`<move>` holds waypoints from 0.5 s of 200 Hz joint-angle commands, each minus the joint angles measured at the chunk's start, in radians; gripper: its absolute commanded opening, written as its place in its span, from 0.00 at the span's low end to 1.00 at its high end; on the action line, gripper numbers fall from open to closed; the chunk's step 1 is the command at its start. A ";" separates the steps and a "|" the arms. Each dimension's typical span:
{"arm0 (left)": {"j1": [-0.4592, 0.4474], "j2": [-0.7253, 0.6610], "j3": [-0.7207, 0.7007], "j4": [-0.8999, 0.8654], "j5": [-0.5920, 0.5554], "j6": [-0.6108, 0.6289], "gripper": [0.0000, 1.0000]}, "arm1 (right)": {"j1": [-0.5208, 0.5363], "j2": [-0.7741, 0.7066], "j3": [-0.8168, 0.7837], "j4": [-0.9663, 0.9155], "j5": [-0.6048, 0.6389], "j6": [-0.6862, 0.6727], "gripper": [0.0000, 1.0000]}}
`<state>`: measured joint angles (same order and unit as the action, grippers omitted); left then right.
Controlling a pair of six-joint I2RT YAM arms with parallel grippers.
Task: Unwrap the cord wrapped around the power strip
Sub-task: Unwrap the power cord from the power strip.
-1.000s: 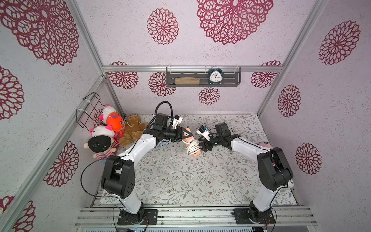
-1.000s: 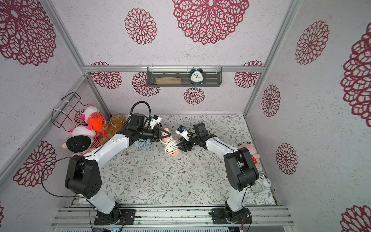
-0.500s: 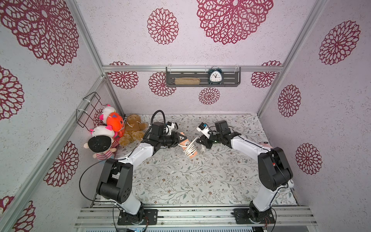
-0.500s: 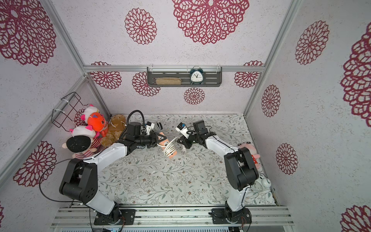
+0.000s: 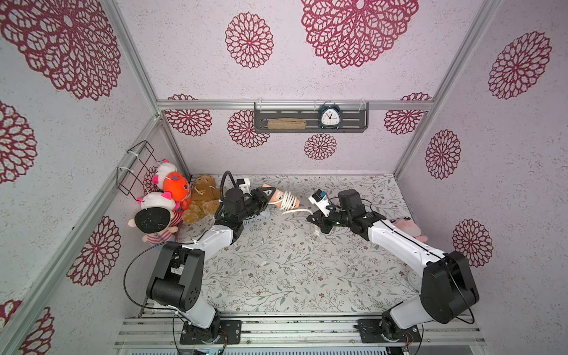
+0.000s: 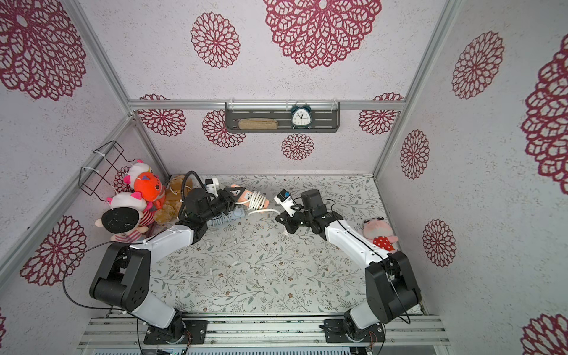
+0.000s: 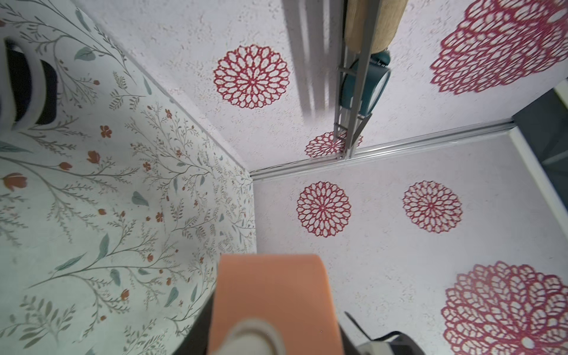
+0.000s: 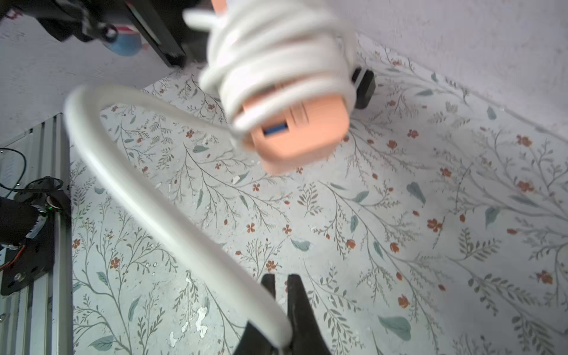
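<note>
A metal rail along the floral table's near edge carries both arms. The peach power strip (image 5: 278, 196) is held up above the table's far half, between the arms and clear of the surface. Its long axis runs across the table, nearly side to side. One end is in the left arm's grasp. The free end points toward the right arm and angles slightly toward the near edge. In the right wrist view, blurred, that free end faces the camera and shows a small blue port.

The white cord (image 5: 288, 200) is wound in several close turns around the strip's free half. From the coils a loose length bows out and leads across to the right arm.

The left fingers (image 5: 262, 196) are clamped on the strip near its far-left end, and a pale socket face shows just ahead of them. The right fingers (image 8: 296, 295) are pressed nearly together, with only a slit between their tips. They pinch the loose cord close to their root, a little to the near side of the strip's free end.
</note>
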<state>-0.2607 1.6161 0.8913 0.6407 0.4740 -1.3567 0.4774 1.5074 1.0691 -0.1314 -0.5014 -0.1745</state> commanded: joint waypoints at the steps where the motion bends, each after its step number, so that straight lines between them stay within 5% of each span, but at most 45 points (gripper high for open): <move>1: 0.018 0.012 -0.042 0.272 0.073 -0.159 0.00 | -0.022 0.039 0.021 0.048 0.074 0.076 0.00; 24: 0.026 -0.014 -0.092 0.239 0.151 -0.136 0.00 | -0.044 0.118 0.102 0.018 0.144 0.104 0.00; 65: 0.029 -0.147 -0.140 -0.162 0.212 0.156 0.00 | -0.076 0.212 0.309 -0.078 0.206 0.089 0.00; 100: 0.034 -0.138 -0.196 0.011 0.228 0.093 0.00 | -0.084 0.151 0.315 -0.106 0.202 0.017 0.00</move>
<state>-0.2325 1.4811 0.7067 0.5362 0.6445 -1.2541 0.4011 1.7382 1.3643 -0.2111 -0.3195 -0.1177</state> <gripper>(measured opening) 0.373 0.097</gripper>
